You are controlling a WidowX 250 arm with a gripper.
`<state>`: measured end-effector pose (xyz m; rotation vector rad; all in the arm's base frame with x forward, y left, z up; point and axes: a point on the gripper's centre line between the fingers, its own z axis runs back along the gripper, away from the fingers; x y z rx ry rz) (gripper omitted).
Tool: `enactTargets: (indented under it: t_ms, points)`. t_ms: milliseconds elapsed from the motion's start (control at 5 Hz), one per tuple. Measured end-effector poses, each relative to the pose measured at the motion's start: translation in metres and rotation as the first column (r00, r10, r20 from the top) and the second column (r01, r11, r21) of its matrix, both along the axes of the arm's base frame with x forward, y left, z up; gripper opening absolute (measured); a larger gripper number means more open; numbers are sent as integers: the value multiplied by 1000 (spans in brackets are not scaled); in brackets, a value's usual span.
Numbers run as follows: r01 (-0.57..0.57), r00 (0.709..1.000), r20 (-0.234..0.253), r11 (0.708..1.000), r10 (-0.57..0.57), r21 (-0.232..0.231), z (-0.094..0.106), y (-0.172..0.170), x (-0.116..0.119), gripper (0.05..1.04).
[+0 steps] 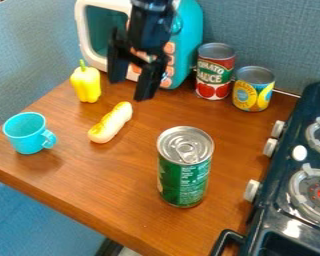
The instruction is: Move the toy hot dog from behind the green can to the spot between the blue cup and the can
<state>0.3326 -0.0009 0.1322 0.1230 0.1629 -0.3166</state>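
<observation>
The counter (89,182) meets the stove (272,212). A toy microwave (189,35) stands behind the gripper (130,89), whose jaws are apart. Wood separates the green can (183,177) from the toy hot dog (110,123), just in front of the jaws.

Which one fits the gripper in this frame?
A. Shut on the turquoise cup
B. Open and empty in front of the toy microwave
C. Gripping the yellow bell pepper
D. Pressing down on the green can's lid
B: the gripper has its fingers spread with nothing between them, in front of the toy microwave, while the yellow bell pepper stands apart from it.
</observation>
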Motion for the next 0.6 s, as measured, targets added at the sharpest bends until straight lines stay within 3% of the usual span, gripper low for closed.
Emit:
enactTargets:
  t_ms: [400,600]
  points:
    - [155,986,76,986,-151,-61,38,-43,-55,1001]
    - [162,984,91,980,-151,-118,35,-52,-68,1001]
